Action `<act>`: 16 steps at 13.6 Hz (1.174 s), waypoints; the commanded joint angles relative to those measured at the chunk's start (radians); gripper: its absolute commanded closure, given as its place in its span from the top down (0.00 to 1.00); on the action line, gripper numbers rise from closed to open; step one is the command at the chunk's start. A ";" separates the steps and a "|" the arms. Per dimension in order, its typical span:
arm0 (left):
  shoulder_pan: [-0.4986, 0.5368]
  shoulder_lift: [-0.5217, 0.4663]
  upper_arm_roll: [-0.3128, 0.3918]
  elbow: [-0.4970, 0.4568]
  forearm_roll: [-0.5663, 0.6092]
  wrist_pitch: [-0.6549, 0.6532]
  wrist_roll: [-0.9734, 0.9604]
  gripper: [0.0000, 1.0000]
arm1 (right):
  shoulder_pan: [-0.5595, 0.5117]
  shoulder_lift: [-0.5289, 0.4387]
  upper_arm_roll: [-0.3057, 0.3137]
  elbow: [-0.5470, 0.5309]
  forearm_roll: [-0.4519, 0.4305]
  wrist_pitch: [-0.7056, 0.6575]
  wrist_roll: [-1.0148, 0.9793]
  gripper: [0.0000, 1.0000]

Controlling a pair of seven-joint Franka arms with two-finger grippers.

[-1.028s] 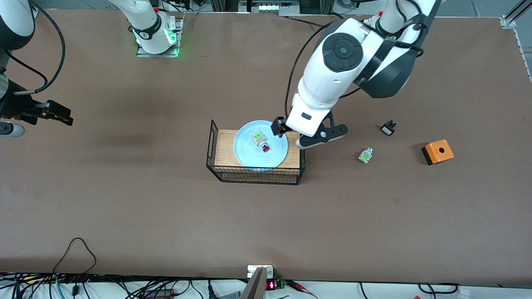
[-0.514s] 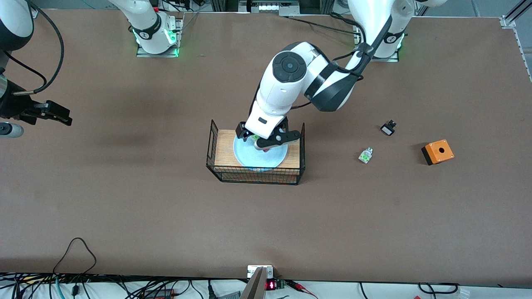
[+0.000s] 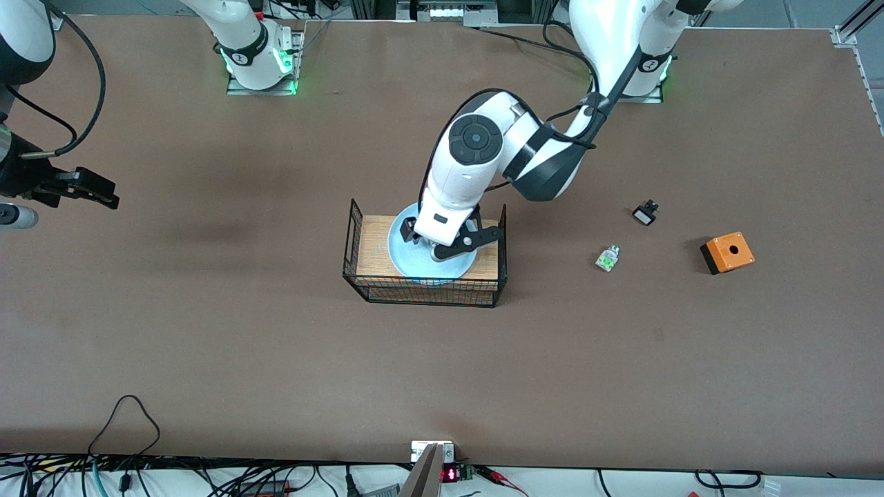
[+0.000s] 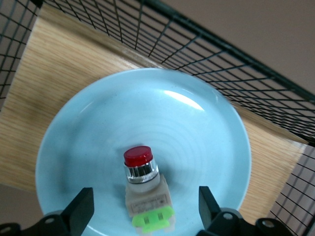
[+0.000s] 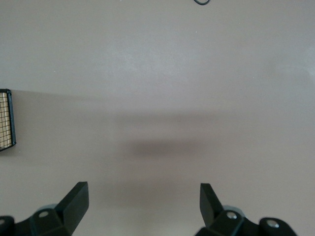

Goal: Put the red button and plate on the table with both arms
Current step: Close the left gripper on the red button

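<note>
The pale-blue plate (image 3: pixel 400 257) (image 4: pixel 192 128) lies on the wooden top of a black wire basket (image 3: pixel 421 291). On the plate lies the red button (image 4: pixel 143 186), whitish with a green end and a red cap. My left gripper (image 3: pixel 445 241) (image 4: pixel 144 200) is low over the plate, open, with one finger on each side of the button and a gap to both. In the front view the left hand hides the button. My right gripper (image 3: pixel 90 190) (image 5: pixel 142 196) waits open and holds nothing above the bare table (image 3: pixel 276 345) at the right arm's end.
Toward the left arm's end of the table lie a white-green piece (image 3: pixel 607 259), a small black-and-white part (image 3: pixel 645 212) and an orange box (image 3: pixel 727 252). The basket's wire walls (image 4: pixel 231 73) rise around the plate. Cables run along the table edge nearest the front camera.
My left arm has swung from beside the basket to over the plate and come down around the button. The right arm has not moved.
</note>
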 commanded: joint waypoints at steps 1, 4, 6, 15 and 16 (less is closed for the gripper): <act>-0.019 0.024 0.010 0.016 0.000 0.039 -0.048 0.92 | -0.005 -0.011 0.001 -0.012 -0.005 0.006 0.013 1.00; -0.022 0.029 0.010 0.016 0.001 0.041 -0.048 0.64 | -0.005 -0.011 0.001 -0.012 -0.005 0.008 0.013 1.00; -0.022 0.027 0.010 0.009 0.003 0.033 -0.048 0.40 | -0.002 -0.011 0.001 -0.012 -0.005 0.008 0.013 1.00; 0.027 -0.089 0.008 0.021 0.000 -0.135 -0.040 0.14 | -0.005 -0.011 0.001 -0.012 -0.005 0.001 0.013 1.00; 0.050 -0.118 -0.001 0.022 -0.005 -0.184 -0.037 0.14 | -0.005 -0.011 0.001 -0.012 -0.005 0.001 0.013 1.00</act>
